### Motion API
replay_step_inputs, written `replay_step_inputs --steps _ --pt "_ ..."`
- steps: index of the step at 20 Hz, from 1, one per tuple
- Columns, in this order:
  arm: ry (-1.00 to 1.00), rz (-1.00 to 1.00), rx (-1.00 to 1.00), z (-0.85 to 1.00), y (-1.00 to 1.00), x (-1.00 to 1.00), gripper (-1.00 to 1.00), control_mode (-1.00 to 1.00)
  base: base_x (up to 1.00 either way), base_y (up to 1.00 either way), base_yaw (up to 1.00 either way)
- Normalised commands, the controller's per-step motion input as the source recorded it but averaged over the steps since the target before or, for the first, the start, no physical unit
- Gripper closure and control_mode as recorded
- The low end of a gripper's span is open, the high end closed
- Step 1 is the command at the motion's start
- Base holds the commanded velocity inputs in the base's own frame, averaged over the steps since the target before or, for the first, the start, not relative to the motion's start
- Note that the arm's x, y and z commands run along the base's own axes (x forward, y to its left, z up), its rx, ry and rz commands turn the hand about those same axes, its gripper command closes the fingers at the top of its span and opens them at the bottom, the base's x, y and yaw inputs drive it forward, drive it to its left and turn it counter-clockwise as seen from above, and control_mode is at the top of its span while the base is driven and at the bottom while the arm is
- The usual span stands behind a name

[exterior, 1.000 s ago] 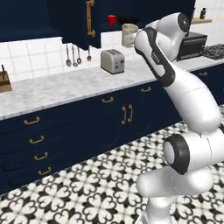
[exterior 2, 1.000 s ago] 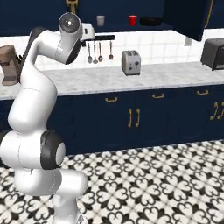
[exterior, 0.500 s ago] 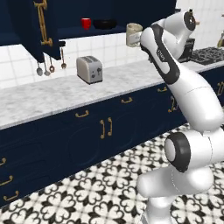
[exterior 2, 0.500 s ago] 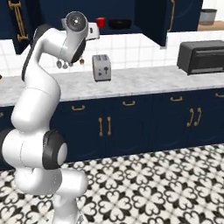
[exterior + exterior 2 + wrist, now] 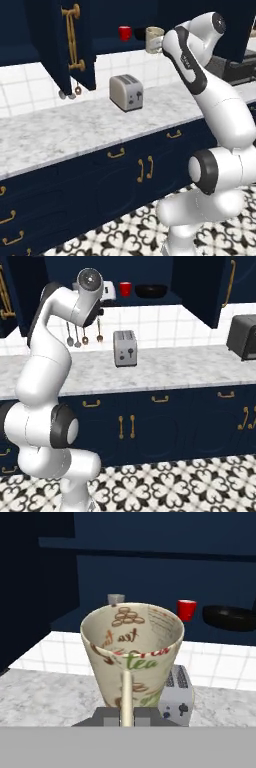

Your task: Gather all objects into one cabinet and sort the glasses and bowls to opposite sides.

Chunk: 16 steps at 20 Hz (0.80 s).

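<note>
I have the cream mug upright in the hand, raised above the bench and just short of the open cabinet. On the cabinet shelf beyond it, the grey mug stands far left, the red cup right of that, and the black bowl further right, apart from the cup. The toaster sits on the bench below the shelf
</note>
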Motion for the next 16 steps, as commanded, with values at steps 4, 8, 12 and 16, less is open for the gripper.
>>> replay_step_inputs --steps 4,8,12,16 --pt "0.00 0.00 0.00 0.00 0.00 0.00 1.00 1.00 1.00 -0.77 0.31" --pt "0.00 0.00 0.00 0.00 0.00 0.00 1.00 1.00 1.00 -0.73 0.38" --pt "0.00 0.00 0.00 0.00 0.00 0.00 1.00 1.00 1.00 0.06 0.01" --pt "0.00 0.00 0.00 0.00 0.00 0.00 1.00 1.00 0.94 0.64 0.00"
